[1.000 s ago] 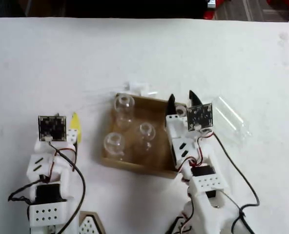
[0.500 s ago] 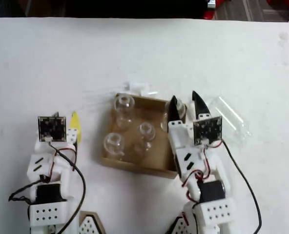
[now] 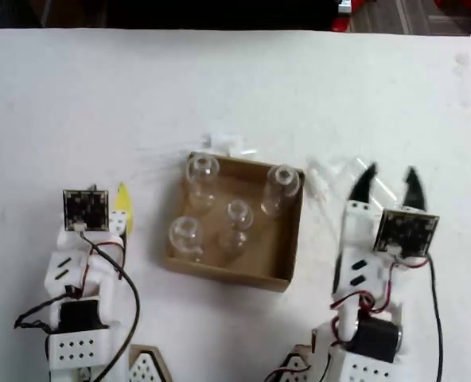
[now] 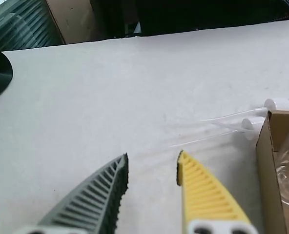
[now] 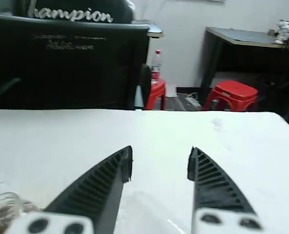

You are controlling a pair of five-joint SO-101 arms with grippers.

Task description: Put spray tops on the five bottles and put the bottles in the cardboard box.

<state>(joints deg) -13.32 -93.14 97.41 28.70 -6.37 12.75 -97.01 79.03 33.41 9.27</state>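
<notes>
Four clear bottles are stood in the cardboard box, seemingly untopped. They're probably light, slick and easily squashed, so best taken by the neck. The left gripper and right gripper are both held wide open, empty. Spray tops with their thin tubes are shown up close by the left wrist view, but barely made out from above.

White worktop, carrying a cardboard box near its middle. White spray tops lying just past the box's far wall. Faint clear pieces just off its right wall, hard to tell apart.

Workroom — desk; red stools
</notes>
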